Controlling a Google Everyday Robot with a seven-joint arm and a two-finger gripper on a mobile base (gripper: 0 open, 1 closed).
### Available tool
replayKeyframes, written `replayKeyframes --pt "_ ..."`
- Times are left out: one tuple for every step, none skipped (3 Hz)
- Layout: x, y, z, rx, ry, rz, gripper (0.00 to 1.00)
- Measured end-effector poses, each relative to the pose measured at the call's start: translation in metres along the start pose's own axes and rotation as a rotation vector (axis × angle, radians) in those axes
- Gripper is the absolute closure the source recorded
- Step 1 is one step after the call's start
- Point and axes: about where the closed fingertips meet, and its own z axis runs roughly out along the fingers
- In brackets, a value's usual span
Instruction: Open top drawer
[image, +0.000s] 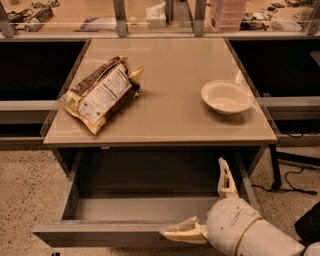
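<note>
Under a tan table (170, 112), the top drawer (100, 235) stands pulled well out, its grey inside showing. At its front right corner sits the gripper (194, 197), jaws spread open and holding nothing. On the table lie a snack bag (102, 92) and a small bowl (226, 97). The opening looks nearly done; the next move is likely to back clear.

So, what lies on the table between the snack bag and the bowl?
Camera view: only bare tabletop. The gripper sits lower, at the front right corner of the open top drawer.
</note>
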Motion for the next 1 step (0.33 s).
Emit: replayKeyframes --pt "0.0000 0.0000 0.0000 0.000 0.000 0.000 0.00"
